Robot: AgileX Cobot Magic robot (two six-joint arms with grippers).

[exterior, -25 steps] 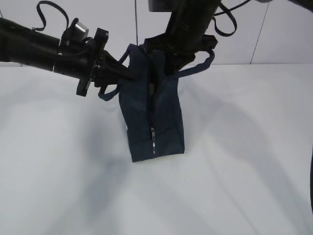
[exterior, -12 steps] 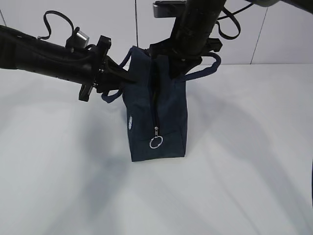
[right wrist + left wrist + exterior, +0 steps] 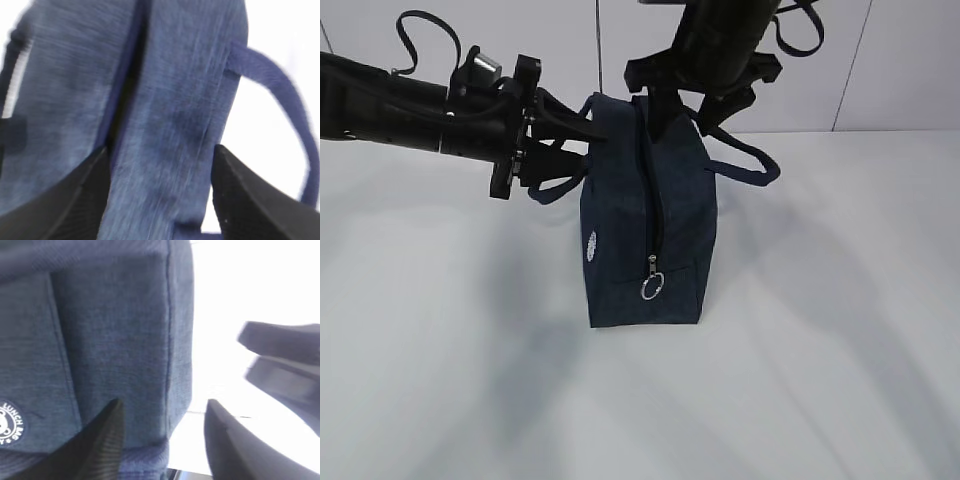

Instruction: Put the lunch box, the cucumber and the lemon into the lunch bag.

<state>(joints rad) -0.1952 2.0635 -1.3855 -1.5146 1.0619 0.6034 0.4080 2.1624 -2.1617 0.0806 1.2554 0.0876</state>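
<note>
Standing unzipped on the white bench (image 3: 440,400), the lunch bag (image 3: 640,260) hides its contents.

Its ring pull (image 3: 652,287) hangs low on the near end. Behind, the left tool (image 3: 552,140) and right tool (image 3: 685,105), both spread wide, flank the bag's top, seemingly steadying it upright; no lunch box, cucumber or lemon shows.

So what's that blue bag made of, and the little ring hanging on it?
The lunch bag looks like woven fabric, matte navy; the left wrist view shows a fine weave and stitched seams. The ring pull looks like metal, since it is thin, silvery and shiny, though it is small here.
</note>
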